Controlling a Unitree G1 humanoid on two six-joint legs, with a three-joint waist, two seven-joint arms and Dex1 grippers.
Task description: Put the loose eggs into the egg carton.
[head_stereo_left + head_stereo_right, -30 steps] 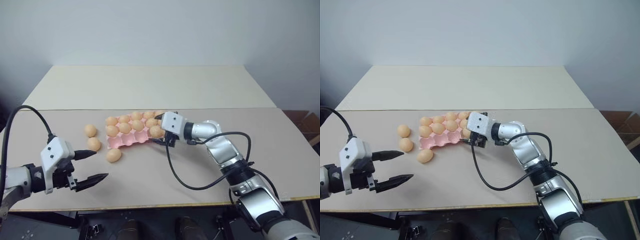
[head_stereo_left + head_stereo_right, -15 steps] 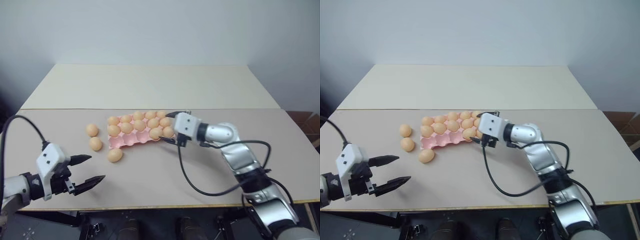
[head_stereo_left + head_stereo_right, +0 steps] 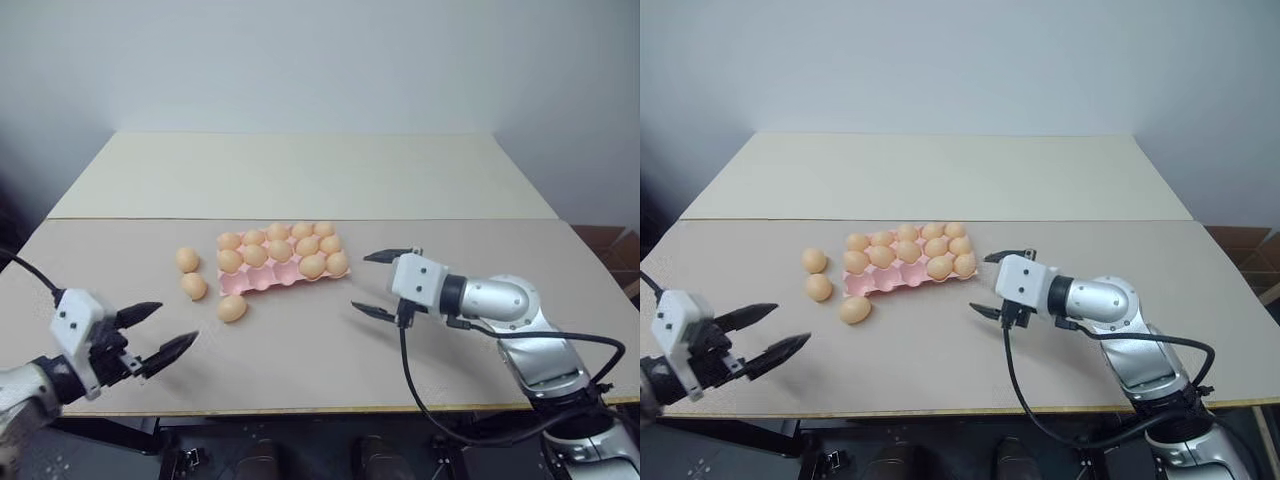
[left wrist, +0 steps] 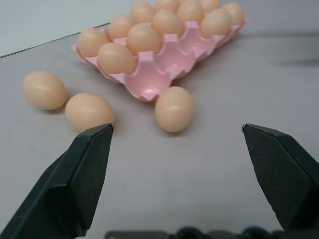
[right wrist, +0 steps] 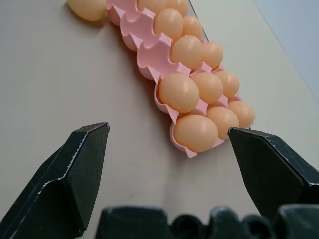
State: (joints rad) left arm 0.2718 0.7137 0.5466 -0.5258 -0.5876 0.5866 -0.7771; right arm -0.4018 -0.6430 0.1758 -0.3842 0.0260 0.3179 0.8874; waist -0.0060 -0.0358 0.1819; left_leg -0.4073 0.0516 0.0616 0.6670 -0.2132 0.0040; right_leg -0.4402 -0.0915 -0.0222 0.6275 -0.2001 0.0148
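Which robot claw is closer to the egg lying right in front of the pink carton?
Left. The left gripper sits just off that egg, while the right gripper is farther, past the carton.

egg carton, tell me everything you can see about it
The egg carton is a flat pink tray with moulded, scalloped cups and no lid, looking like thin plastic or pulp. It lies flat on the beige table, slightly skewed. Its back and middle rows are full of pale orange eggs; in the front row the two cups at the robot's right hold eggs and the other three are empty. One loose egg lies close by its front left corner. Neither gripper touches it.
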